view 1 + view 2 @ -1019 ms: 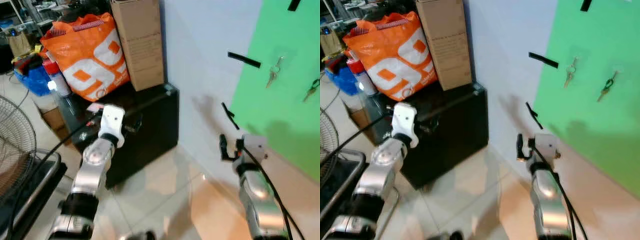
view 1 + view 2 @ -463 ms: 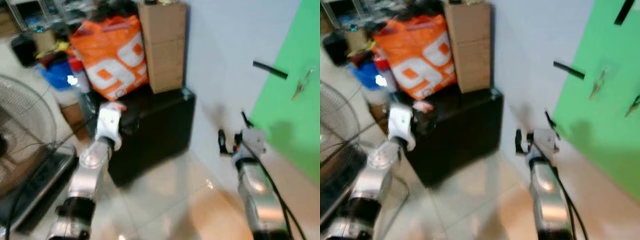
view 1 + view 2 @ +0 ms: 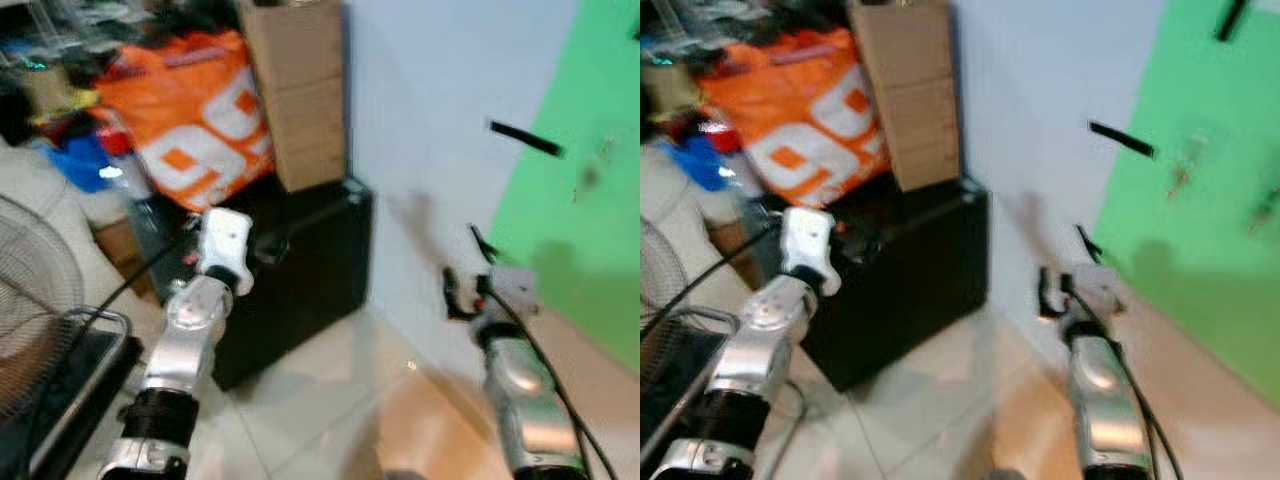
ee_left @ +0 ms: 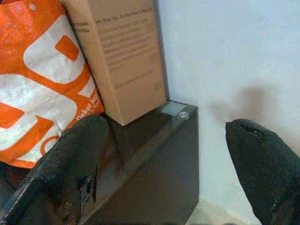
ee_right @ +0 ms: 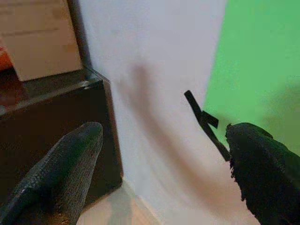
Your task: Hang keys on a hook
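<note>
Wall: green panel [image 3: 590,190] at 2 o'clock, view swung since a second ago, blurred.
Keys: already hanging [image 3: 1180,175].
Left gripper [image 4: 164,154]: fingers apart, empty.
Right gripper [image 5: 164,159]: fingers apart, empty.

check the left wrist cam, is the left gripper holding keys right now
No, the left gripper is open with nothing between its fingers; past it are the cardboard box and black cabinet.

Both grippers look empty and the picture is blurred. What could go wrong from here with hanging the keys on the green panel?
1. The left gripper and right gripper are open and hold nothing, so no key is ready to hang.
2. The keys on the green panel are blurred, so aiming at a hook may fail.
3. The black cabinet stands near the left arm, which might bump it.
</note>
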### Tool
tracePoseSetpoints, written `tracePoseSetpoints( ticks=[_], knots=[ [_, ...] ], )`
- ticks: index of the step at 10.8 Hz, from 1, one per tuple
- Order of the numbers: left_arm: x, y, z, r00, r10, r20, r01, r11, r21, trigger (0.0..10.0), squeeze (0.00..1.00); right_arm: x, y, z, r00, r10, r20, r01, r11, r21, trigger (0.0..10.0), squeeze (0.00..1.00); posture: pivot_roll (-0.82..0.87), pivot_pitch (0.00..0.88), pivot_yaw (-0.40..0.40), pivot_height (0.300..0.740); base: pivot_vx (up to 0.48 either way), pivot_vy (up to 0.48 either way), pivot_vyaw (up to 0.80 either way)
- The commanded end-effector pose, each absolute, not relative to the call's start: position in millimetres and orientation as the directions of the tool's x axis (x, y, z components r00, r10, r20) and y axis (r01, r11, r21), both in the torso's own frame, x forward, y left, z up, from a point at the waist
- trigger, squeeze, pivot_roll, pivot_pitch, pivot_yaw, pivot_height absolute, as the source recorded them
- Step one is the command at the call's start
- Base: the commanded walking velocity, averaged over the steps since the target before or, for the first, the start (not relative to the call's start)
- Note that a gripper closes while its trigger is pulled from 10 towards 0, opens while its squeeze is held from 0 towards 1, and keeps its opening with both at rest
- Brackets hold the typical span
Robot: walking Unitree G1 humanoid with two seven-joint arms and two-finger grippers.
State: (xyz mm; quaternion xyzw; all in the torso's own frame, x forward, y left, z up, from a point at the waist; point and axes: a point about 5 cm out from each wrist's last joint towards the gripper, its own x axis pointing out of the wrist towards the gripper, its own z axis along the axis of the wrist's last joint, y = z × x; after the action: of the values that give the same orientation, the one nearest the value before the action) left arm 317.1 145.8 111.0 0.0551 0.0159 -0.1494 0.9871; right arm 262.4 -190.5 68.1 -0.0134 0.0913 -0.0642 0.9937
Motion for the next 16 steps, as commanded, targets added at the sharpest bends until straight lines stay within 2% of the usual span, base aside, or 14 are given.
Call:
tracePoseSetpoints(
  ticks=[1,4,13,14,16],
  knots=[
    [318.9,157.0,115.1,0.962,-0.267,-0.05,0.271,0.955,0.119,10.0,0.64,267.5,-179.6,74.3,0.982,-0.103,-0.16,0.102,0.995,-0.02,10.0,1.0,-0.08,0.0,0.075,0.74,0.322,0.0,0.0],
    [320.8,158.3,113.7,0.966,-0.252,-0.062,0.257,0.961,0.096,10.0,0.68,268.3,-180.3,75.5,0.982,-0.113,-0.153,0.11,0.994,-0.028,10.0,1.0,-0.09,0.0,0.08,0.74,0.269,0.0,0.0],
    [316.2,155.7,112.1,0.957,-0.277,-0.081,0.283,0.955,0.082,10.0,0.67,268.2,-176.8,72.4,0.981,-0.108,-0.163,0.104,0.994,-0.029,10.0,1.0,-0.07,0.0,0.071,0.74,0.33,0.0,0.0],
    [315.2,157.5,109.7,0.956,-0.278,-0.09,0.285,0.956,0.076,10.0,0.67,269.8,-172.0,73.4,0.985,-0.069,-0.156,0.064,0.997,-0.033,10.0,1.0,-0.07,0.0,0.067,0.74,0.334,0.0,0.8],
    [315.2,159.3,108.4,0.956,-0.277,-0.098,0.285,0.956,0.072,10.0,0.67,271.0,-171.0,73.3,0.984,-0.079,-0.156,0.076,0.997,-0.028,10.0,1.0,-0.07,0.0,0.063,0.74,0.339,0.0,0.4]
  ],
)
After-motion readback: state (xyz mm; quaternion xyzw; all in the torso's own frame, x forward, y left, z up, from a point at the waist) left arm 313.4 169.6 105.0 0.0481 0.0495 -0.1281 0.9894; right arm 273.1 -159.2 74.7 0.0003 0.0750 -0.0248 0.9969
